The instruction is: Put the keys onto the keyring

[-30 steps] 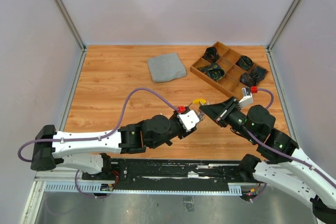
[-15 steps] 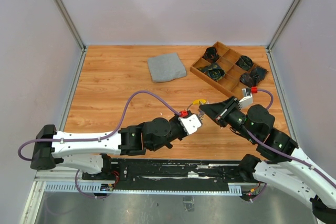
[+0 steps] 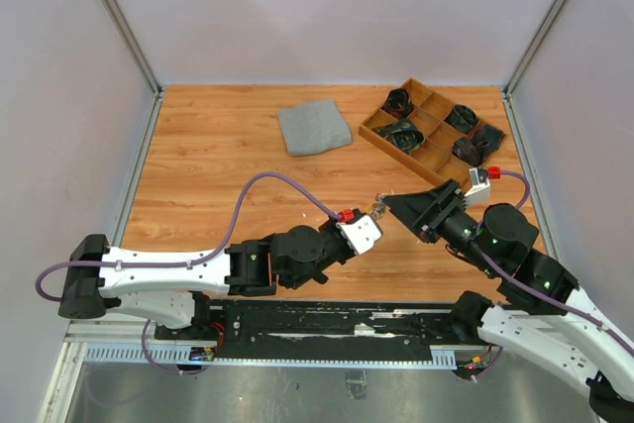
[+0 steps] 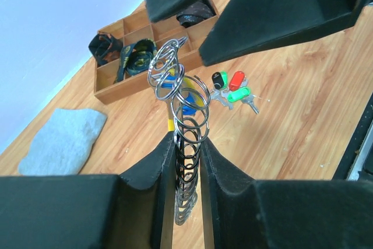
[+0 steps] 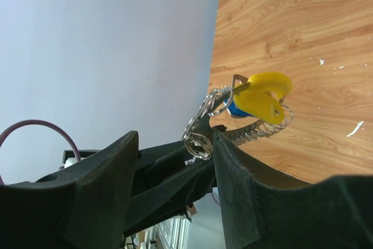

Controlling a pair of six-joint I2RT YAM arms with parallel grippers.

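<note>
So the left pincer point(image 4: 187, 144) is clamped on the bottom of the keyring point(image 4: 187, 109), holding it upright in the air over the near half of the tabletop point(image 4: 291, 121), a bit right of middle. The right pincer point(image 5: 175, 138) sits just beside it with its fingers apart, gripping nothing. A yellow key point(image 5: 263, 93) and a blue key point(image 5: 236, 109) look like they're hanging on the ring already. The loose keys point(image 4: 233, 88), green and red heads, lie bunched on the wood past the ring.

Handling-wise I'd guess these are featherweight but fiddly. The ring is thin, springy wire that will twist if pinched off-centre, so a low grip makes sense. The keys are small and slick, so I'd grab one by the plastic head and leave the hole free.
</note>
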